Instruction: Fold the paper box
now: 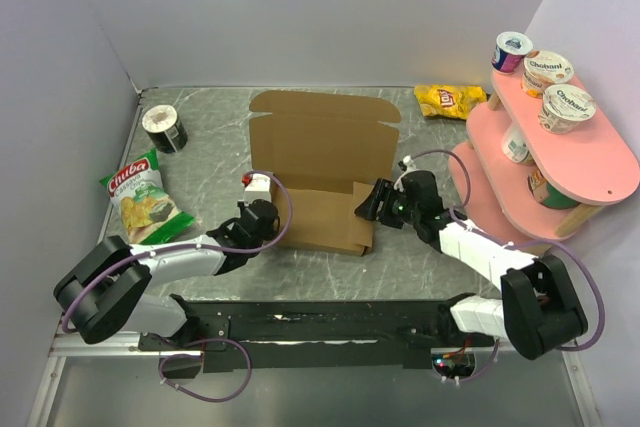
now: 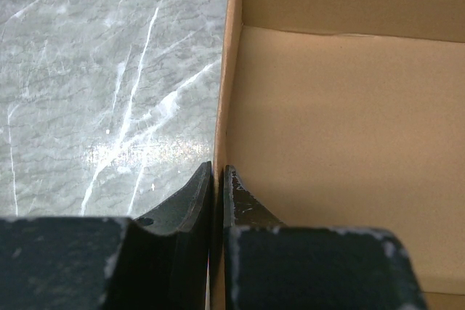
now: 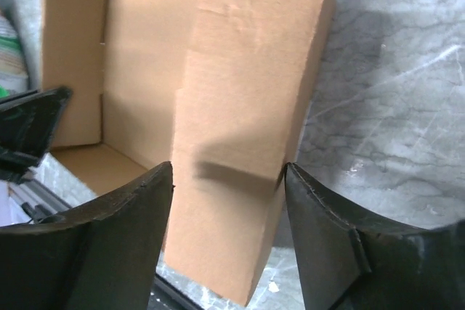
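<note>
The paper box [image 1: 322, 147] is plain brown cardboard, partly folded, in the middle of the table with its lid flap standing up at the back. My left gripper [image 1: 263, 219] is at the box's left wall. In the left wrist view [image 2: 218, 179] it is shut on that wall's edge, with the box floor [image 2: 341, 128] to the right. My right gripper [image 1: 373, 202] is at the box's right end. In the right wrist view [image 3: 229, 172] it is open, with its jaws on either side of a raised side flap [image 3: 247, 85].
A green chips bag [image 1: 145, 197] and a black and white can [image 1: 164, 128] lie at the left. A yellow snack bag [image 1: 450, 100] lies at the back right. A pink three-tier shelf [image 1: 590, 162] with yogurt cups [image 1: 568, 107] stands at the right. A small white part of my left gripper sits by the box's left side.
</note>
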Motion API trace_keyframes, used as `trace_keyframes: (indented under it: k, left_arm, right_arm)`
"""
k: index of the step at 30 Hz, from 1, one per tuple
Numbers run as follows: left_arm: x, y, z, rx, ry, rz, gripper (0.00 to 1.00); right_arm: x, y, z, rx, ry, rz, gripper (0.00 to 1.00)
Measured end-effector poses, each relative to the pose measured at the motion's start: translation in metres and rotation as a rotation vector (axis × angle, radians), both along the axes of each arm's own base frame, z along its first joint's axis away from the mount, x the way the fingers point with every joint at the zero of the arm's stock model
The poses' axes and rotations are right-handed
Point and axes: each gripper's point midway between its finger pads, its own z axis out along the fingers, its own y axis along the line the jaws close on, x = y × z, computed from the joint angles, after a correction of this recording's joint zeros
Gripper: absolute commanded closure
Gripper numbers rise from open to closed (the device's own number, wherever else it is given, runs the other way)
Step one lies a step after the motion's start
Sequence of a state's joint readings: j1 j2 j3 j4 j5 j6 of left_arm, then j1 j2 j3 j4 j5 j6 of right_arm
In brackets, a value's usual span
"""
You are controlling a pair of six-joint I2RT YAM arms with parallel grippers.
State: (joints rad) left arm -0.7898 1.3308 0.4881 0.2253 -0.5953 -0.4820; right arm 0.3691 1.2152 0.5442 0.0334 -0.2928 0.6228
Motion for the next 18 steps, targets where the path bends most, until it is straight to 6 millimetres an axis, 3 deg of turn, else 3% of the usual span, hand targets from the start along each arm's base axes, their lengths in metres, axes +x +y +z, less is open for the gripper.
trace_keyframes:
  k: [3,6,11,16,18]
  left_arm:
    - [0.000,0.000,0.000,0.002,0.000,-0.001,0.99]
    - [0.000,0.000,0.000,0.002,0.000,-0.002,0.99]
    - [0.000,0.000,-0.001,0.003,0.002,-0.003,0.99]
    - [0.000,0.000,-0.002,0.007,0.005,-0.006,0.99]
    - [0.000,-0.001,-0.002,0.007,0.005,-0.008,0.99]
  right_arm:
    - [0.001,-0.002,-0.012,-0.019,0.032,-0.015,0.32]
    - [0.000,-0.002,-0.022,-0.032,0.067,-0.023,0.25]
    - [0.007,0.003,-0.023,-0.057,0.080,-0.026,0.20]
    - [0.021,0.007,-0.018,-0.129,0.084,-0.046,0.23]
    - [0.025,0.005,-0.019,-0.169,0.091,-0.055,0.30]
